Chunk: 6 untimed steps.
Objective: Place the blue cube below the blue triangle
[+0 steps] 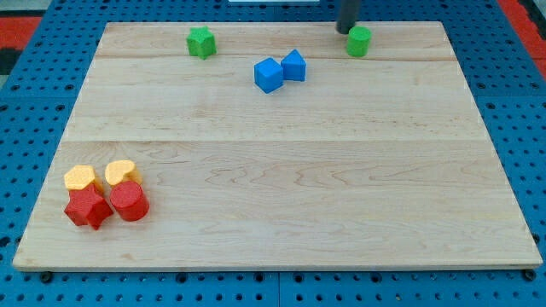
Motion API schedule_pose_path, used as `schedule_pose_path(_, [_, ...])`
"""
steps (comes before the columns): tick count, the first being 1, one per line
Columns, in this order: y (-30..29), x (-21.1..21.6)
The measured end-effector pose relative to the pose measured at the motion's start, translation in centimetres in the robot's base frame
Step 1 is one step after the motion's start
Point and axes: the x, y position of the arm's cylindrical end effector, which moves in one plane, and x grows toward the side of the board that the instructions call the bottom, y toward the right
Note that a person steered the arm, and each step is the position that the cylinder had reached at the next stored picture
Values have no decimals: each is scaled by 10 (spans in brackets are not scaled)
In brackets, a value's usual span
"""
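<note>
My tip (345, 31), a bare rod with no jaws, stood at the far edge beside the green cylinder block (359, 41), right of the touching blue cube (268, 74) and blue triangle (293, 65).

wooden board (281, 196) | top: green blocks (201, 42), (359, 41), blue cube (268, 74), blue triangle (293, 65) | bottom-left: yellow (79, 177), (121, 172), red (88, 207), (130, 202)

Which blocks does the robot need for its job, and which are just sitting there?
For the job:
blue cube
blue triangle, touching it
my tip, beside the green cylinder

Just lying about:
green cylinder
green star
yellow blocks
red blocks
</note>
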Motion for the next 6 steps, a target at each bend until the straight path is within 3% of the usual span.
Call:
schedule_pose_path(1, [-58,40])
schedule_pose_path(2, [-123,107])
schedule_pose_path(5, [-178,216])
schedule_pose_path(6, [-142,166])
